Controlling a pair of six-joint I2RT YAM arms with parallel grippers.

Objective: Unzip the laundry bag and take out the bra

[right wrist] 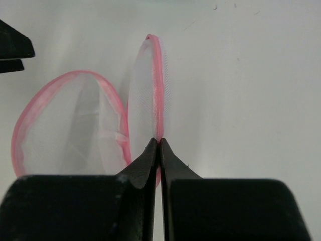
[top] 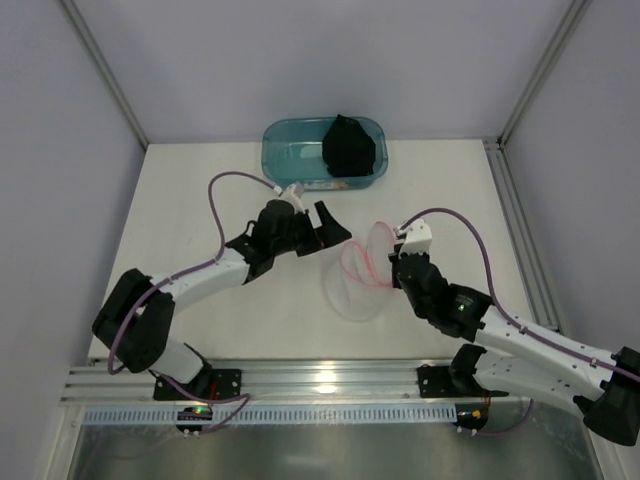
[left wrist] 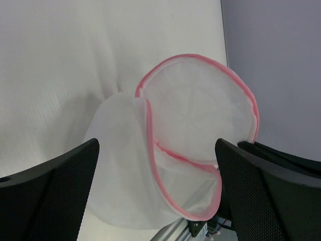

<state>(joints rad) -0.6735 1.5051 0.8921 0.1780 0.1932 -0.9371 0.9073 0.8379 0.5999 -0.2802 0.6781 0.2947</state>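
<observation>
Only the camera up high showed the bra (top: 348, 147). It sat as a black lump in the blue tub (top: 285, 160) at the far edge of the table (top: 200, 200), well apart from the laundry bag (top: 352, 290). The bag lay in the middle of the table, between my two grippers, with its round lid (right wrist: 148, 90) flipped up. My right wrist camera showed what the high one could not. My right gripper (right wrist: 159, 142) was squeezed tight on the pink rim (right wrist: 158, 75) of that lid. My left wrist camera looked into the bag's open mouth, at white mesh. My left gripper (top: 334, 228) was near the bag and wide open, its fingers (left wrist: 55, 196) far apart, and it held nothing.
</observation>
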